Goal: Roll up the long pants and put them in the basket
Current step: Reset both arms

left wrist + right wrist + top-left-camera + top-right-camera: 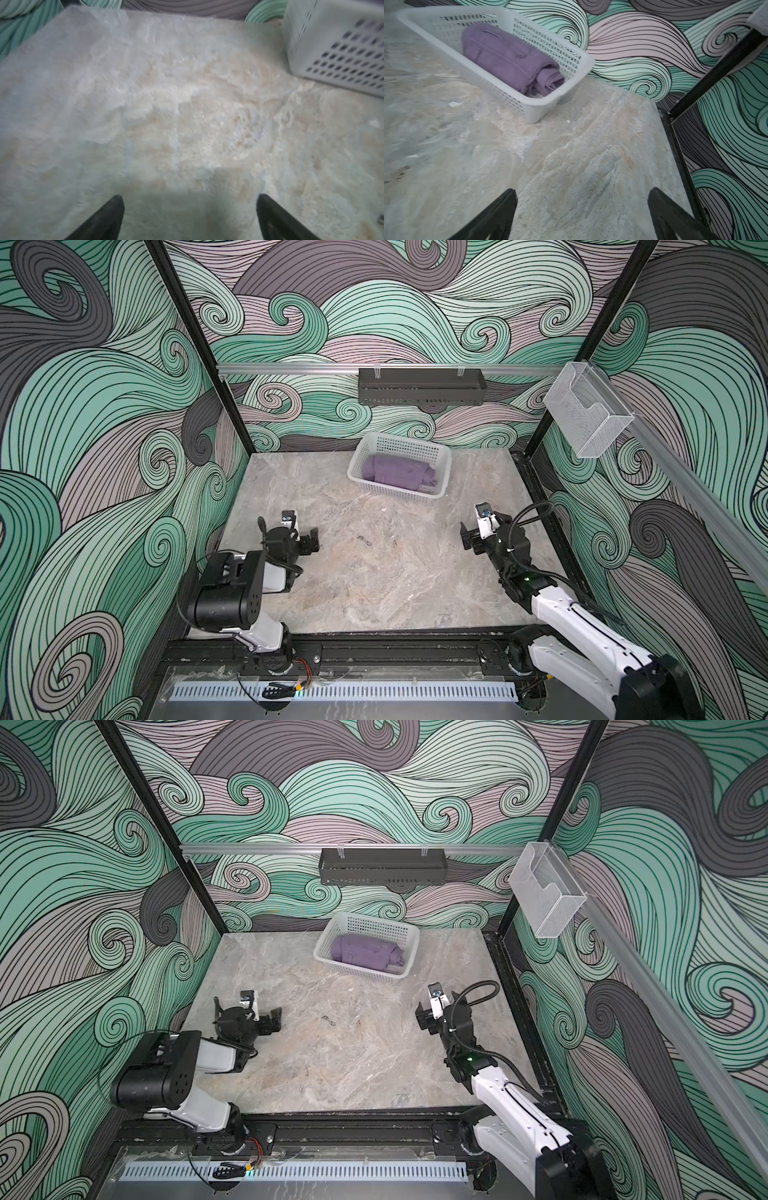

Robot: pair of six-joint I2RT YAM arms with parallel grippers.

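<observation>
Marble tabletop [374, 580] is bare apart from one white perforated plastic basket [399, 446] at 12 o'clock, near the back wall. 12 here means away from the arm bases.

The long pants [397, 472] sit inside the basket. They are a tight dusty-purple roll lying flat on the basket floor, long axis roughly 9-to-3, with the spiral end facing 3. No cloth hangs over the rim.

Left gripper [311, 540] is at the table's 9 o'clock side, jaws spread wide and empty, low over bare marble. Right gripper [468, 538] is at the 3 o'clock side, also spread wide with nothing between the jaws. Both are well apart from the basket.

Key relation: the roll lies at about 1 o'clock from the left gripper and 11 o'clock from the right. The right looks slightly nearer, a close call.

Judgement: rolling looks done and the bundle is stowed. Any further reach would come in over the basket's near rim, across the roll's long axis.
</observation>
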